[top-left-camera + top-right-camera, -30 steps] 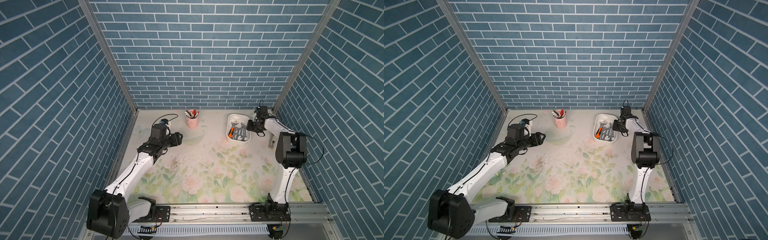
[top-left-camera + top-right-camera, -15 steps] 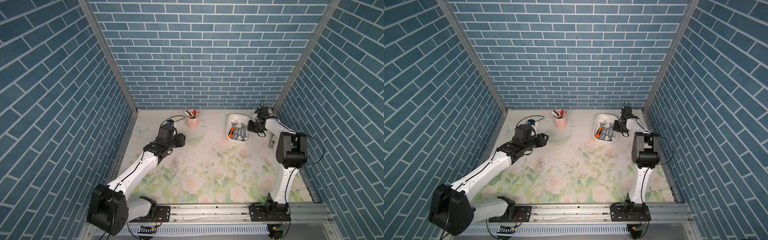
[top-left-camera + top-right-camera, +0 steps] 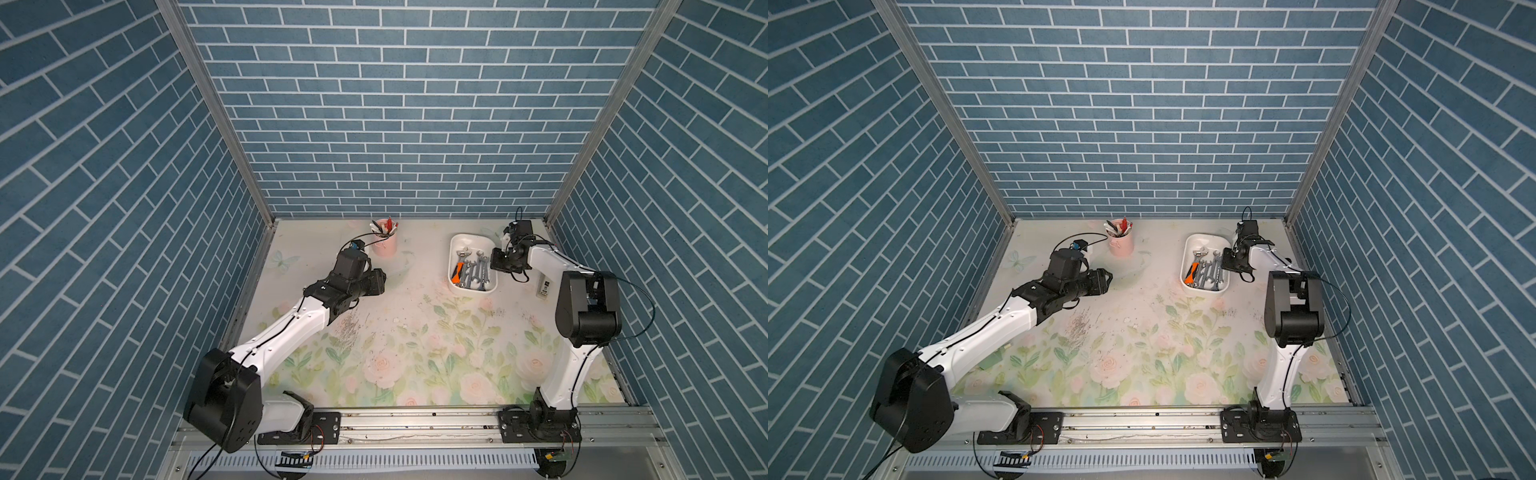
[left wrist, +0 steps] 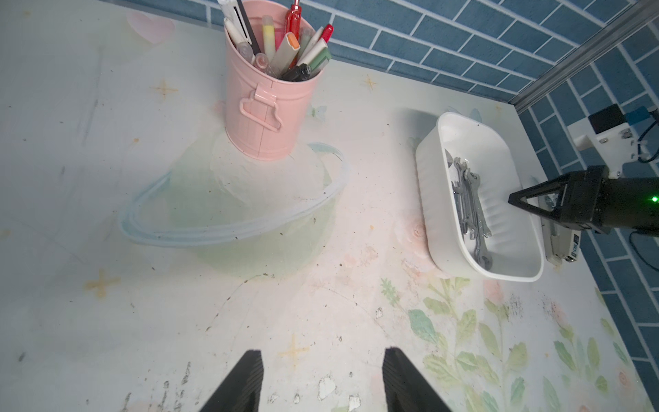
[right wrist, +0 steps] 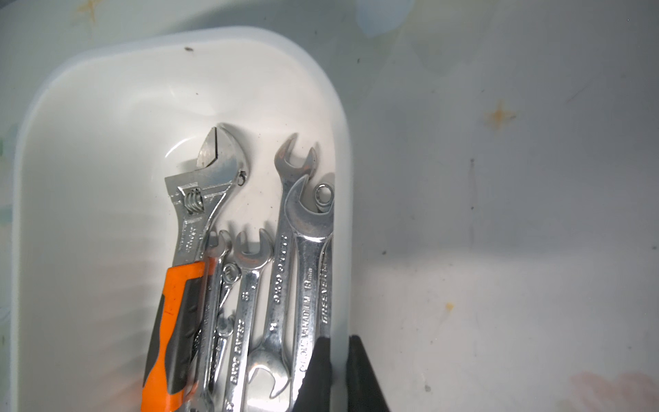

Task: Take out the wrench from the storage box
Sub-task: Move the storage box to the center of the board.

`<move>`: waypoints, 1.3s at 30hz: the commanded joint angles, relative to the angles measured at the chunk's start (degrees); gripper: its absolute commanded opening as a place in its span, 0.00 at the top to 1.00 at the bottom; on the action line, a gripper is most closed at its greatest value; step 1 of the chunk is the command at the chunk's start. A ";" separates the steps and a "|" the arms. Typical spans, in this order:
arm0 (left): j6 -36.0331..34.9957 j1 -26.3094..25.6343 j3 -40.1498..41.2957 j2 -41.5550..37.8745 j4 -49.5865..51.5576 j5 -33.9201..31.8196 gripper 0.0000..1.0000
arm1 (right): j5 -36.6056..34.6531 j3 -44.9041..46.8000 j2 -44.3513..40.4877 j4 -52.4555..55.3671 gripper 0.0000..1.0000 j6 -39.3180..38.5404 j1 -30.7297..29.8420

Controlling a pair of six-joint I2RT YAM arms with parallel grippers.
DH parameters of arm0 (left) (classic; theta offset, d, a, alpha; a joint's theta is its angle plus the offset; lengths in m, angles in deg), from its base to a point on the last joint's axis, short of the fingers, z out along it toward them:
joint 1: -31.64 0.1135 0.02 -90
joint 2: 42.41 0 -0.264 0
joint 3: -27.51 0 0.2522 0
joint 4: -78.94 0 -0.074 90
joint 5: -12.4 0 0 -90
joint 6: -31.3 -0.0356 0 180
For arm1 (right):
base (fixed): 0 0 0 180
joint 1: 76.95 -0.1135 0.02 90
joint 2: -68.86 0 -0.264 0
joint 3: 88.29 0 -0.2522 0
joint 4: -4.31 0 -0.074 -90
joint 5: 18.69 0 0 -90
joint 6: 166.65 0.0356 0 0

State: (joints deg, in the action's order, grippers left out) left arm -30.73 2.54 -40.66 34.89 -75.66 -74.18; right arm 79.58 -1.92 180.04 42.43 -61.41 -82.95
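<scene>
**Wrenches not yet out**

Over the mid desk point(image 3: 415, 324), the left jaws stand wide and empty, well apart from the box point(image 3: 471, 242). Farther back, the right jaws pinch narrow on the box's side wall. The wrenches point(image 5: 306, 278) lie inside; gripping one and lifting it out remains.

The wrenches point(image 5: 278, 285) are cut off at the right wrist view's edge.

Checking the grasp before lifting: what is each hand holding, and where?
The right hand pinches the storage box by its side wall, one finger inside, one outside. The left hand holds nothing.
</scene>
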 commanded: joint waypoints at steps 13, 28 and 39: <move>4.54 -7.96 -5.09 8.93 -1.77 -3.33 0.26 | 5.68 14.05 -11.36 1.44 0.99 7.67 -11.04; 9.47 -11.42 -4.28 17.38 -4.65 -2.07 0.47 | 7.90 21.59 -16.18 -2.86 0.96 16.98 -22.40; 10.32 -11.44 -2.45 18.03 -3.23 -5.38 0.75 | 7.70 21.73 -18.20 -2.37 0.69 19.38 -25.72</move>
State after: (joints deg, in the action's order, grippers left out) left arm -20.33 -8.61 -43.98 52.70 -79.35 -77.85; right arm 85.35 19.30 164.21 37.91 -43.48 -107.82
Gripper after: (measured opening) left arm 0.266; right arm 0.299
